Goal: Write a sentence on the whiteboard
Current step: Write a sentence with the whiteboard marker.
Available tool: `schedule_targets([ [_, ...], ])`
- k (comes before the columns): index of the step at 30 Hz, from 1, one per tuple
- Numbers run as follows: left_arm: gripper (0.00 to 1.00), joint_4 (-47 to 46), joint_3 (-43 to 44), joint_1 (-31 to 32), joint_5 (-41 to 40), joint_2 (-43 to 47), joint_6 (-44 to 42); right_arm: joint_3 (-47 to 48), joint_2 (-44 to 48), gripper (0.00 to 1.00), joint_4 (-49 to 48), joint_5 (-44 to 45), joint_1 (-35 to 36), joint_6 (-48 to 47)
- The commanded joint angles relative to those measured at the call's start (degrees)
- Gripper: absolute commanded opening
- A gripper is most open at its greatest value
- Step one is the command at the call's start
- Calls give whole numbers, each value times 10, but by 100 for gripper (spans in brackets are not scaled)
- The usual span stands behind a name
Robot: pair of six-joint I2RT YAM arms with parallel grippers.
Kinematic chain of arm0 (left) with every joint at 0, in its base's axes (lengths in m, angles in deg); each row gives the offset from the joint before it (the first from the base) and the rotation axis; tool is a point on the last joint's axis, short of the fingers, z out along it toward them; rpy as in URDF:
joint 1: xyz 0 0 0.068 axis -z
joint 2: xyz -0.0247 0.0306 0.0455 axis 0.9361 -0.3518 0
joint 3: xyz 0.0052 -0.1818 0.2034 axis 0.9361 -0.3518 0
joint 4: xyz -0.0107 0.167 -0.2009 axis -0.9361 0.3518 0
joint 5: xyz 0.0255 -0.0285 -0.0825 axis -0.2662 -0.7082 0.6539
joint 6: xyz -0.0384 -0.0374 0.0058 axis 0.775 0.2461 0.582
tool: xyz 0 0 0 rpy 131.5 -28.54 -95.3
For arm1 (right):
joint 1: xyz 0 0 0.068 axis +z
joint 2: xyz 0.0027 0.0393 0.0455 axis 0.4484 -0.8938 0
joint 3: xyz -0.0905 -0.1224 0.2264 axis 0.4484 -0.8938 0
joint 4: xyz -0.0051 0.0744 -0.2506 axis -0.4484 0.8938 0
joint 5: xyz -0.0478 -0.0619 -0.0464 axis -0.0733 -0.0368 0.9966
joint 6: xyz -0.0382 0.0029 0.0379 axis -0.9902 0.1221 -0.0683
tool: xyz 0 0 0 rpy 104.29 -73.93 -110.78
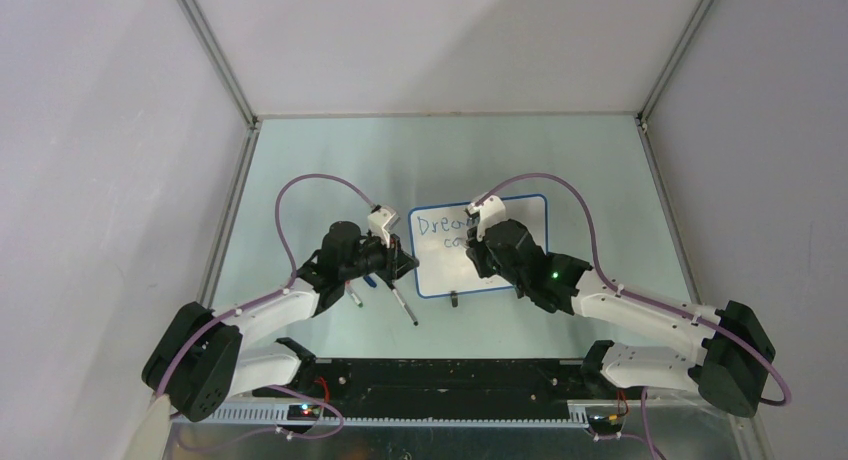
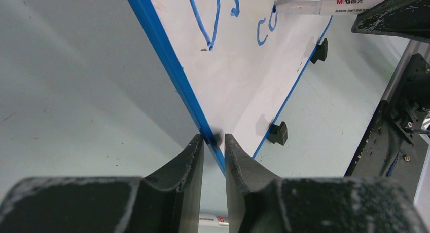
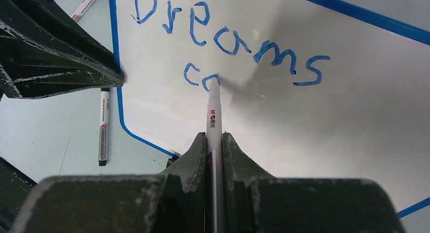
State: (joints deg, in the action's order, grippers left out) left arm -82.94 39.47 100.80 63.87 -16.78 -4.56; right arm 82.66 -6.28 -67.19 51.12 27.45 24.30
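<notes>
The whiteboard (image 1: 522, 218) is tilted up off the table, white with a thin blue rim. The sentence (image 3: 230, 40) stands as blue "Dreams" with "co" started below it; it also shows in the top view (image 1: 443, 226). My right gripper (image 3: 215, 137) is shut on a white marker (image 3: 214, 109), whose tip touches the board at the "o". In the top view my right gripper (image 1: 480, 236) is over the board. My left gripper (image 2: 213, 139) is shut on the board's blue left rim (image 2: 172, 66), at the board's left edge in the top view (image 1: 404, 261).
Loose markers lie left of the board, one (image 1: 404, 306) near its corner and others (image 1: 355, 299) under the left arm. Black clip feet (image 2: 278, 133) stick out on the board's near edge. A black rail (image 1: 430, 380) runs along the table's front.
</notes>
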Motion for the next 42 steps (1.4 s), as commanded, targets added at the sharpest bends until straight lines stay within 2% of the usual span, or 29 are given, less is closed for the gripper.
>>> schedule_targets([
  [1,26,-6,12,3,6,10,-13,20,-2,0,-21,0,-2,-11],
  [12,26,-6,11,3,5,11,-13,19,20,0,-15,4,11,-18],
  [20,26,-5,11,3,5,13,-13,-14,69,0,-40,-1,14,-24],
  [42,26,-5,12,3,5,11,-13,-15,40,0,-11,10,-8,-15],
])
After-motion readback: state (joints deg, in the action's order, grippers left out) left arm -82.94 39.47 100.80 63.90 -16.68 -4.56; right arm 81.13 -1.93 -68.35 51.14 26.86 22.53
